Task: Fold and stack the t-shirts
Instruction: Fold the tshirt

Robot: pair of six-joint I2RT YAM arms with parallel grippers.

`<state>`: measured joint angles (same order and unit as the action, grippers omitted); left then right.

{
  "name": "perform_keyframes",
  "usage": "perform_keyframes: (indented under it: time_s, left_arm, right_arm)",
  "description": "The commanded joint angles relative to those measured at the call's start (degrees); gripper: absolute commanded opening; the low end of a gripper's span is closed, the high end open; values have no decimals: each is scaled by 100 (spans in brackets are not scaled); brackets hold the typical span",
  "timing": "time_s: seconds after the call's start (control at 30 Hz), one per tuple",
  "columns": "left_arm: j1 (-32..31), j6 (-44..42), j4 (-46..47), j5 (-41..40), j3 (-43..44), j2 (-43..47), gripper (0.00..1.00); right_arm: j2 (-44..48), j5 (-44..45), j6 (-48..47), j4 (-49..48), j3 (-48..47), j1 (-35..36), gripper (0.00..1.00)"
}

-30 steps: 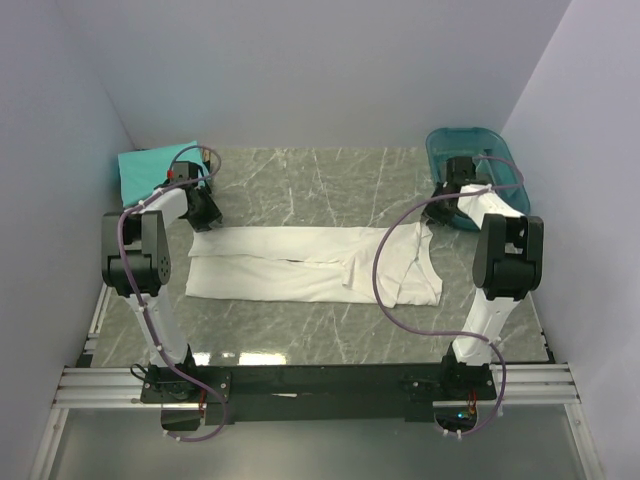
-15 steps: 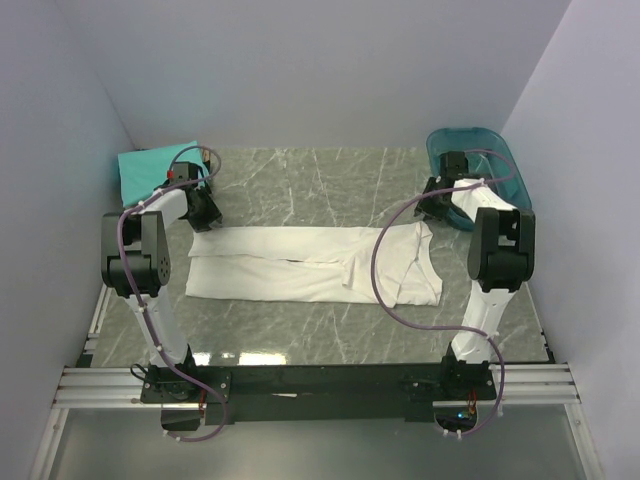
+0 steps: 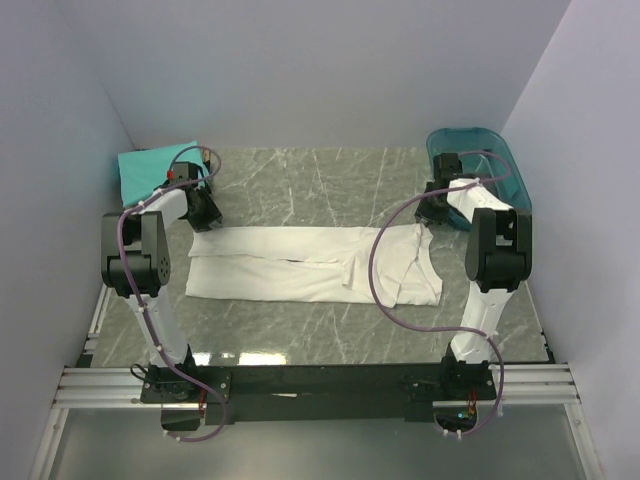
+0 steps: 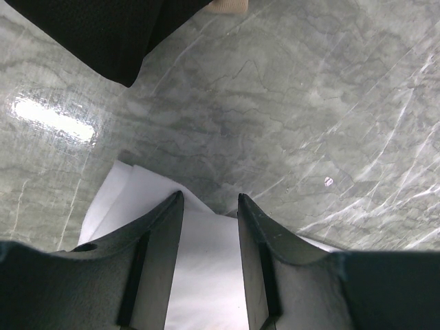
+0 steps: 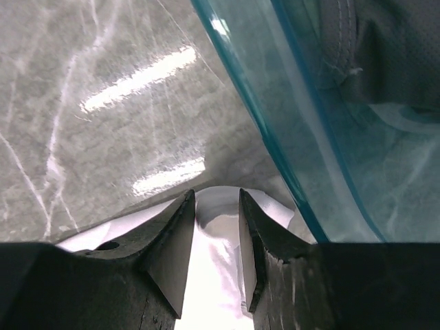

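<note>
The white t-shirt [image 3: 300, 265] lies folded into a long strip across the middle of the table. My left gripper [image 3: 205, 217] is at its far left corner, and in the left wrist view [image 4: 210, 199] the jaws stand close together with white cloth [image 4: 206, 275] between them. My right gripper [image 3: 430, 213] is at the far right corner, and in the right wrist view [image 5: 217, 196] the jaws stand part open around a raised fold of white cloth [image 5: 216, 275]. The teal t-shirt [image 3: 148, 168] lies folded at the back left. A black t-shirt [image 5: 392, 48] shows through the tub wall.
The translucent teal tub [image 3: 500, 150] stands at the back right, its wall [image 5: 275, 103] just beside my right gripper. Walls close in the left, back and right sides. A dark shape [image 4: 96, 34] fills the top left of the left wrist view.
My right arm has turned a little at the shirt's far right corner. The left arm and the shirt have not moved.
</note>
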<state>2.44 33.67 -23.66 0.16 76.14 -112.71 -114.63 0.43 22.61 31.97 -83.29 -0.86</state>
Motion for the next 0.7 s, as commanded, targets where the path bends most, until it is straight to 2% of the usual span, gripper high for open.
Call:
perform_keyframes:
  time_s: [0.0,0.3,0.67]
  left_arm:
    - [55,-115,-403,-289,-266,-208,45]
    - [46,-106,-403,-298,-257,-217,45]
    - [55,-115,-367,-298,-398,-155,45]
  right_arm:
    - [11,300,-46,222,-179,60,39]
    - [-33,792,-248,644,-504,359,38]
    - [-147,915,-213,1040,-619,482,38]
